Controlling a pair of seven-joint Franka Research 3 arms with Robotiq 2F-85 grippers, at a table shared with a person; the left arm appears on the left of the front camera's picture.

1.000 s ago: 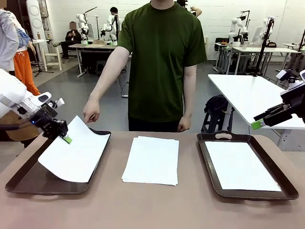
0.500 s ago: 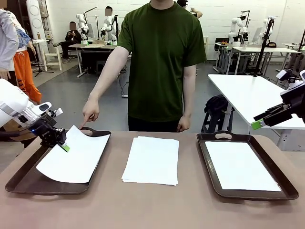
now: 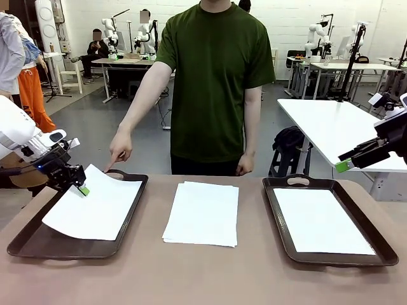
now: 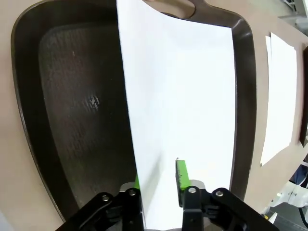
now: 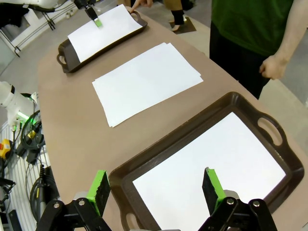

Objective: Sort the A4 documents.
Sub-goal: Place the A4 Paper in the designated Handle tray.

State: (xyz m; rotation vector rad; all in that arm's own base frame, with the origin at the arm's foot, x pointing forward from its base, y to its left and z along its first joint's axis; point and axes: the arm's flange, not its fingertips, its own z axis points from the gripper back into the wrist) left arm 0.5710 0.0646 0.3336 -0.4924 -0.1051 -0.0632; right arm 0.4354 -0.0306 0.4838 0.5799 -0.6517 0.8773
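One white A4 document [image 3: 92, 206] lies slanted in the left dark brown tray [image 3: 38, 244], its left part still curled up above the tray. My left gripper [image 3: 81, 189] is at that sheet's far left corner. In the left wrist view its jaws [image 4: 159, 179] stand apart, with the sheet's [image 4: 192, 86] edge running between the green pads and a clear gap beside it. A stack of A4 documents [image 3: 203, 213] lies mid-table. Another sheet [image 3: 321, 219] lies flat in the right tray [image 3: 280, 229]. My right gripper [image 3: 346, 164] hovers open, high above that tray [image 5: 192, 122].
A person in a green shirt stands at the far side, with one hand [image 3: 119, 152] pointing a finger down at the left tray's far handle. Another white table [image 3: 331, 124] stands behind on the right. Bare brown tabletop [image 3: 203, 273] runs along the near edge.
The left gripper came down and left with the sheet, which is lower now but still curled up at the gripper. Its jaws have parted. The right arm stayed still.
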